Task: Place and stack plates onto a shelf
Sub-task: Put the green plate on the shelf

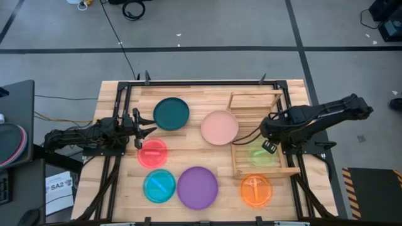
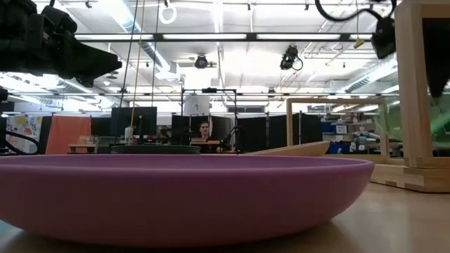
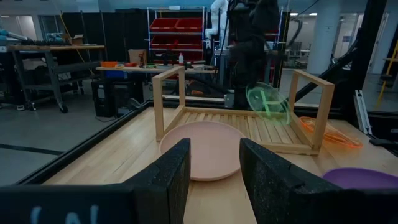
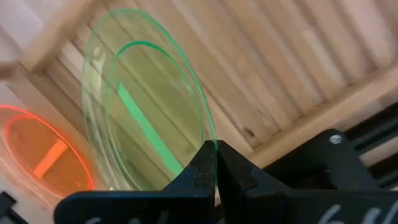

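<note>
Nearest the front edge of the desk (image 1: 125,201) lie three plates flat on the wood: the cyan plate (image 1: 159,186), the purple plate (image 1: 197,187) and the orange plate (image 1: 256,190), the last just outside the shelf's front rail. Next back, the red-pink plate (image 1: 152,152) lies just beside the left pincer (image 1: 146,129), whose fingers (image 3: 166,180) stand apart and hold nothing; this arm waits at the left side.

At the same depth on the right, the right pincer (image 4: 216,163) is closed on the rim of the green plate (image 4: 146,99), which hangs tilted above the slatted base of the shelf (image 1: 284,171), over its front half. No plate rests on the shelf's slats.

Farther back lie the pale pink plate (image 1: 220,127), touching the shelf's left rail, and the dark teal plate (image 1: 171,113), apart from the others.

Step in hand, by judgement: delivery of the first plate to the shelf. The next move calls for levelling the green plate, lowering it onto the slats clear of the rails, then parting the fingers. Since this is a small plate, the larger ones may need a separate stack in the rear half.
</note>
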Robot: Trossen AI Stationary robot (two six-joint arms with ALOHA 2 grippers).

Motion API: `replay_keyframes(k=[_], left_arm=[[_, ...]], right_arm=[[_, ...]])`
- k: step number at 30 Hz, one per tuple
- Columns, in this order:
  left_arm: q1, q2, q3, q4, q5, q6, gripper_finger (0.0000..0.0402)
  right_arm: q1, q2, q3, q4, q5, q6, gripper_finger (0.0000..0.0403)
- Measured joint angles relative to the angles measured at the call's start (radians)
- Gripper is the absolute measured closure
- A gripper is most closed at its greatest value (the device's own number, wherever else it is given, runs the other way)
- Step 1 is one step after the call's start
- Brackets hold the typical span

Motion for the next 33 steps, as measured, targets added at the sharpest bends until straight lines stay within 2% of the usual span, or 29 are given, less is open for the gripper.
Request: replay_keyframes(k=[6,15,19,33], left_arm=[[0.0,0.0,0.0,0.0,0.0,0.0,0.0257],[0.0,0.0,0.0,0.0,0.0,0.0,0.0257],[0.0,0.0,0.0,0.0,0.0,0.0,0.0257],[0.0,0.0,0.0,0.0,0.0,0.0,0.0257]], right_arm=[[0.0,-0.002,-0.088,0.087,-0.006,-0.002,0.0393],[0.0,-0.002,-0.137,0.159,0.001,-0.004,0.0393],[0.0,-0.002,-0.163,0.166,-0.033,-0.004,0.0392],[0.0,-0.002,-0.172,0.198,-0.051,-0.017,0.0371]])
